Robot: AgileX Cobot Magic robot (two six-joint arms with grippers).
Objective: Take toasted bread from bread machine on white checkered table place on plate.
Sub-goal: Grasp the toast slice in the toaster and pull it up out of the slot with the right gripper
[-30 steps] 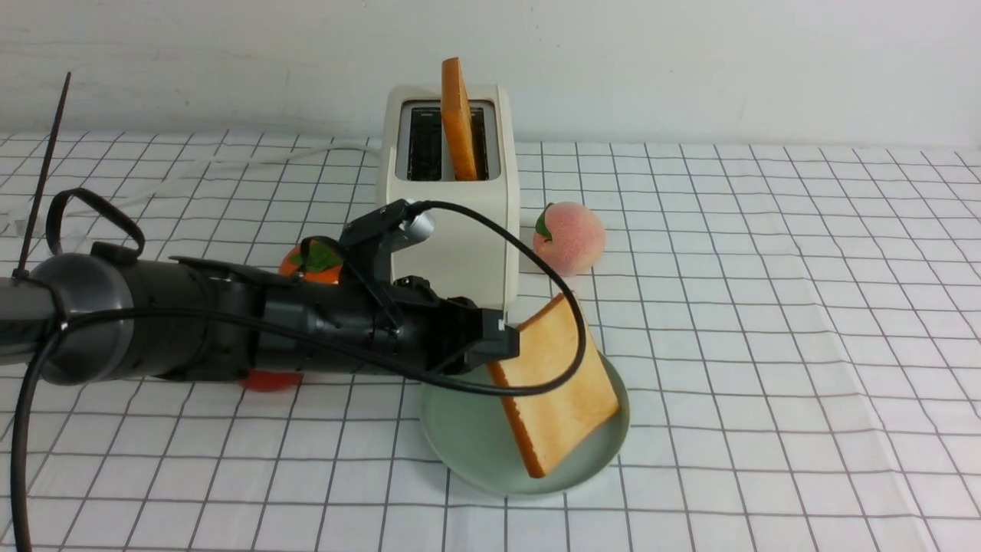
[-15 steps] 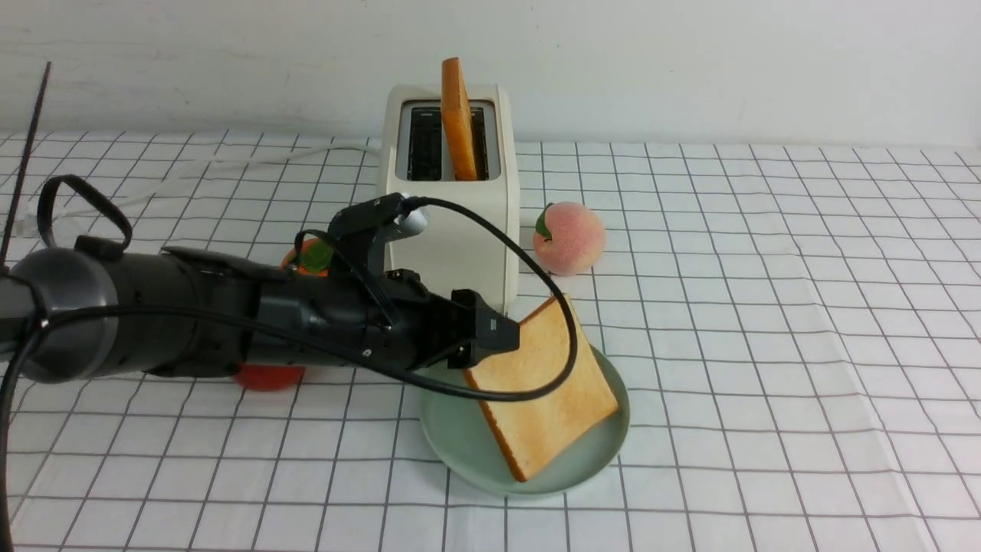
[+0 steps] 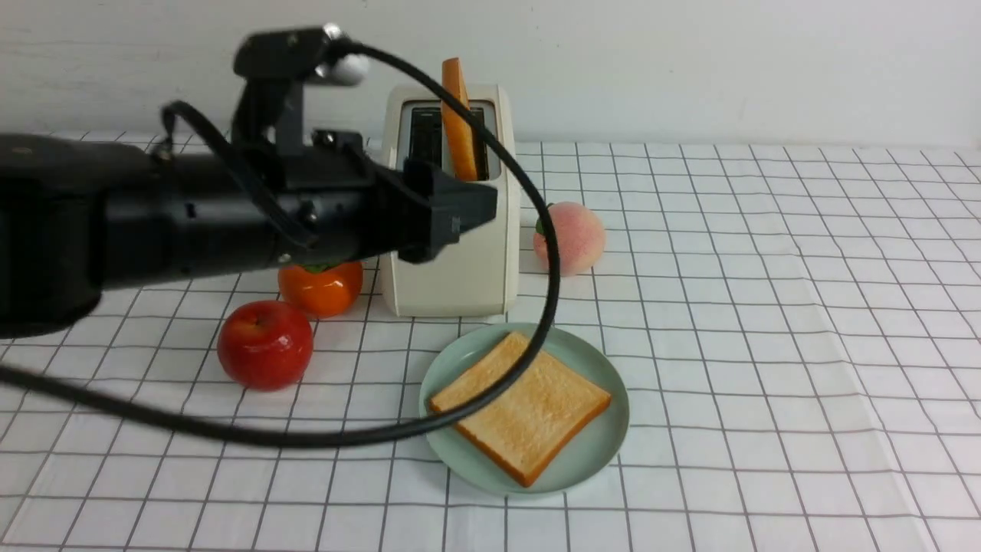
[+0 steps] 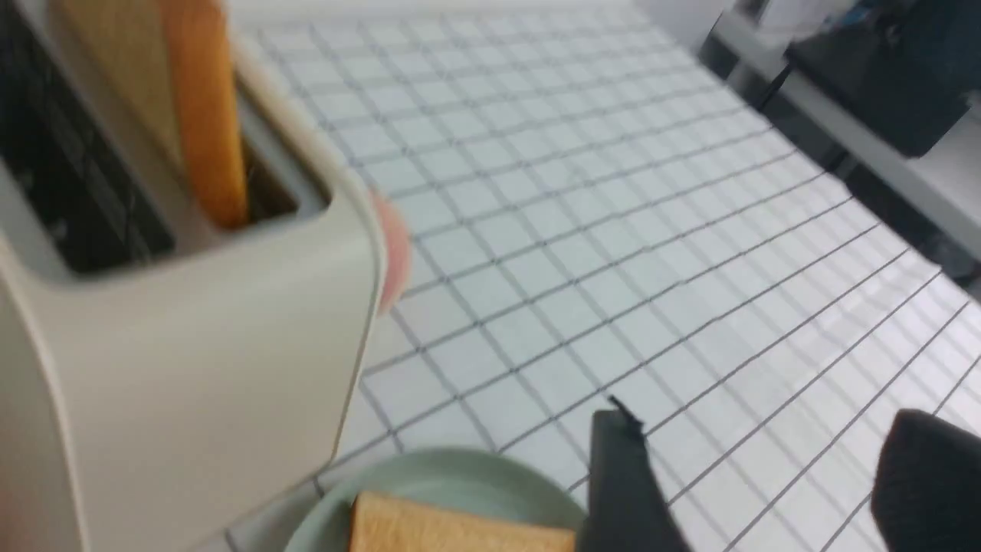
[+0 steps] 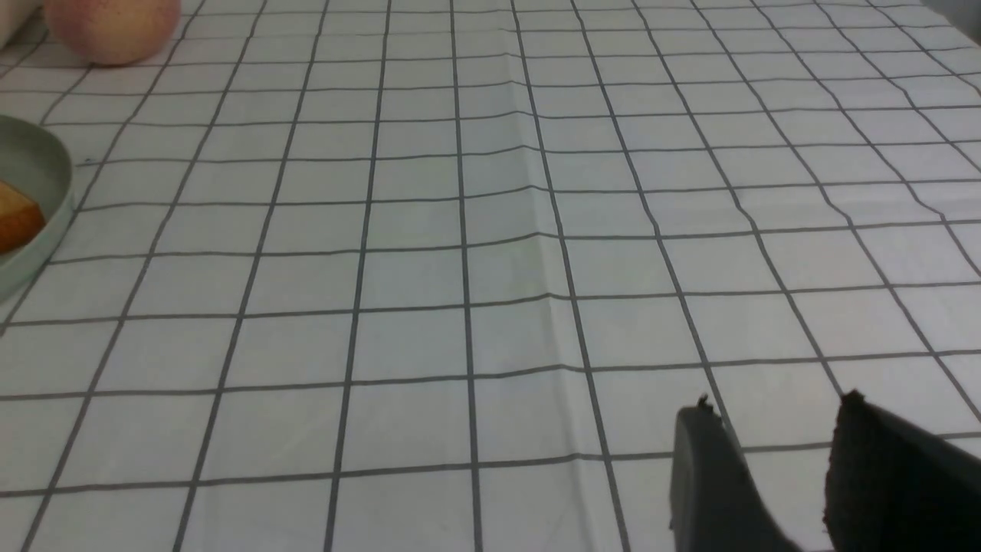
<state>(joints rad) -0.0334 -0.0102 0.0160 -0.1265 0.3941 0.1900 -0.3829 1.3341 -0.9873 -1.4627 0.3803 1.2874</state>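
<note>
The left end effector [image 3: 471, 211] has risen from the plate [image 3: 598, 452], fingers spread and empty. The square, porous, golden toast [image 3: 521, 402] is now lying flat on that round mint dish. A second slice [image 3: 462, 146] is standing in the cream toaster [image 3: 452, 276], partly hidden by cable. The right end effector [image 5: 782, 475] is hovering, parted and empty, over the checked desk [image 5: 490, 230].

A pink-blushed peach [image 3: 569, 238] with a small green leaf sits past the tip of the left end effector [image 3: 475, 211], lower down and to its right. An orange fruit [image 3: 320, 287] with a green leafy cap lies under the end effector, back from its tip. A glossy red apple [image 3: 265, 344] sits just beside that fruit, further left. A plain pale wall [image 3: 728, 61] stands well beyond.
</note>
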